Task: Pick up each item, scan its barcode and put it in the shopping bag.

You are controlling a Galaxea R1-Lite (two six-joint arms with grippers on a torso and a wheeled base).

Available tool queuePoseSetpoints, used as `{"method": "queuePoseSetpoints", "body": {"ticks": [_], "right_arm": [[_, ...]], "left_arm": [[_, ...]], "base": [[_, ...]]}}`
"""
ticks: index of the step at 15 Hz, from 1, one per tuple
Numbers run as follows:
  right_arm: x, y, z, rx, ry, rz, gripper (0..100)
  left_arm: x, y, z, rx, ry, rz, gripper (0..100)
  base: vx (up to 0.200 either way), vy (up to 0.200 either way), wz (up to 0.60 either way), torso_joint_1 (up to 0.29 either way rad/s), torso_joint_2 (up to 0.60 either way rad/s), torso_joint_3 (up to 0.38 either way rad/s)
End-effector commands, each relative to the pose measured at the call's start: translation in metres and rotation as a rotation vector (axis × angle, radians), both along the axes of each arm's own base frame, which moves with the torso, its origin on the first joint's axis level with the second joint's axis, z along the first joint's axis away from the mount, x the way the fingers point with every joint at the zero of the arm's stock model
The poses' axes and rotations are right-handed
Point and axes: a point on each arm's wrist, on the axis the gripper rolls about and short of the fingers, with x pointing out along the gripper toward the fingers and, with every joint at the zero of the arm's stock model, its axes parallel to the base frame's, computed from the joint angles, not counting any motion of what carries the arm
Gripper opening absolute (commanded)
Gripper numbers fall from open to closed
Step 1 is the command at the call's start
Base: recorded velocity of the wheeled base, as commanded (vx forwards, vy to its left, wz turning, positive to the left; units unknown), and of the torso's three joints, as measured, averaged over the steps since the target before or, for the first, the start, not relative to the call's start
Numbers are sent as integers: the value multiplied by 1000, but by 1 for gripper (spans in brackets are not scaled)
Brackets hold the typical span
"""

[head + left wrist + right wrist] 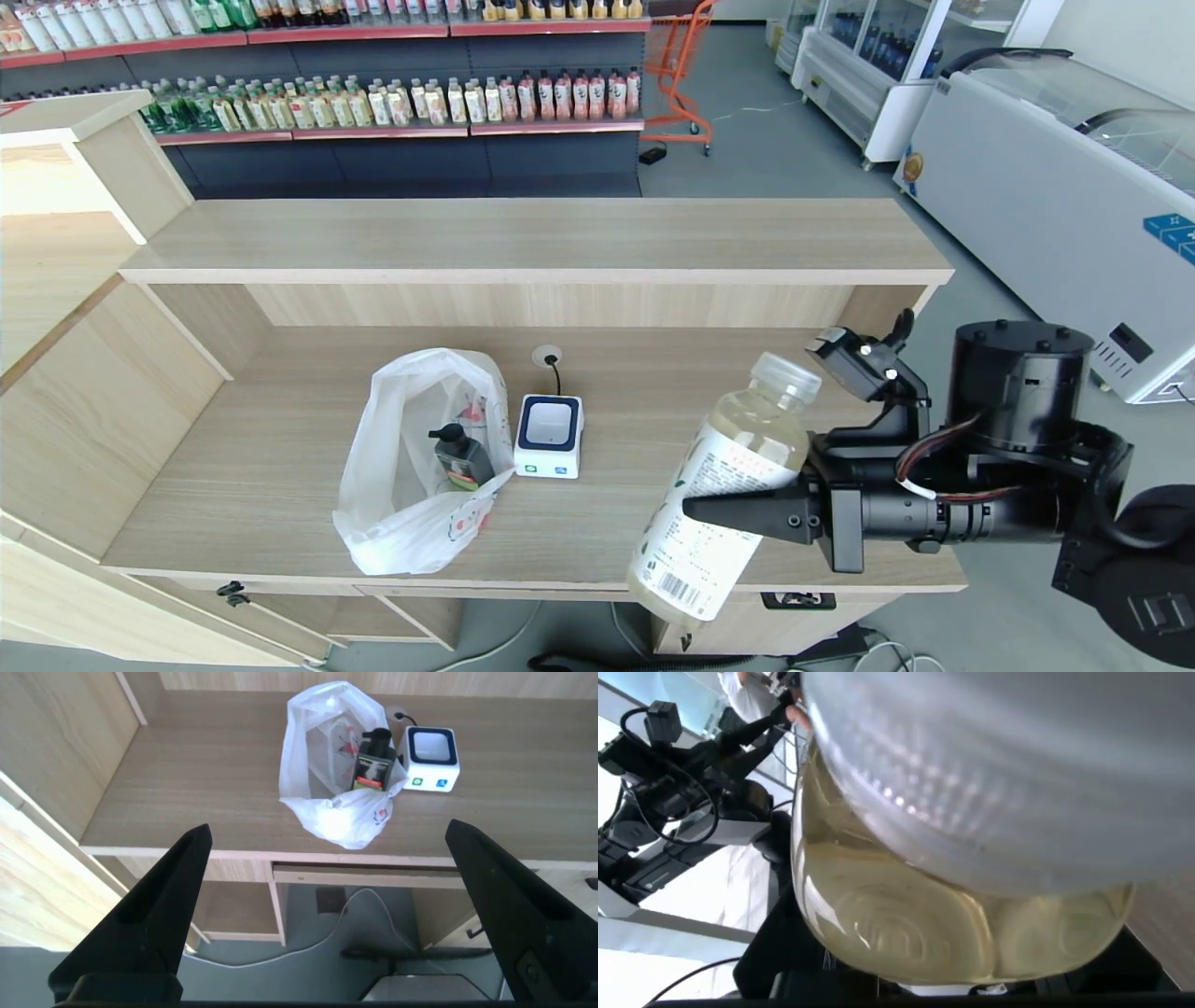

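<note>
My right gripper [747, 504] is shut on a clear bottle [719, 485] of pale yellow drink with a white label and white cap, held tilted above the counter's front right part, barcode near its lower end. In the right wrist view the bottle [962, 877] is very close to the camera. A white shopping bag [420, 462] lies open on the counter with a dark pump bottle [462, 457] inside. A white barcode scanner [549, 435] stands just right of the bag. My left gripper [327, 915] hangs open in front of the counter, away from the bag [336, 761] and scanner [432, 758].
The wooden counter [597, 392] has a raised back ledge and side walls. Shelves of bottles [392, 98] stand behind it, freezers [1055, 177] to the right. A drawer front and cables lie below the counter edge [364, 873].
</note>
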Motion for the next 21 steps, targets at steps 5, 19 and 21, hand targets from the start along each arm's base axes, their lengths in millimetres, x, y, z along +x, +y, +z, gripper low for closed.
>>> {"method": "queuePoseSetpoints", "body": {"ticks": [5, 19, 21], "right_arm": [[-9, -3, 3, 8, -3, 29, 0], [-13, -3, 8, 27, 55, 31, 0], [-14, -4, 7, 24, 54, 26, 0]], "left_arm": [[0, 0, 0, 0, 1, 0, 100], [0, 0, 0, 0, 1, 0, 100], [0, 0, 0, 0, 1, 0, 100]], "base": [[0, 0, 0, 0, 0, 0], [0, 0, 0, 0, 0, 0], [0, 0, 0, 0, 0, 0]]}}
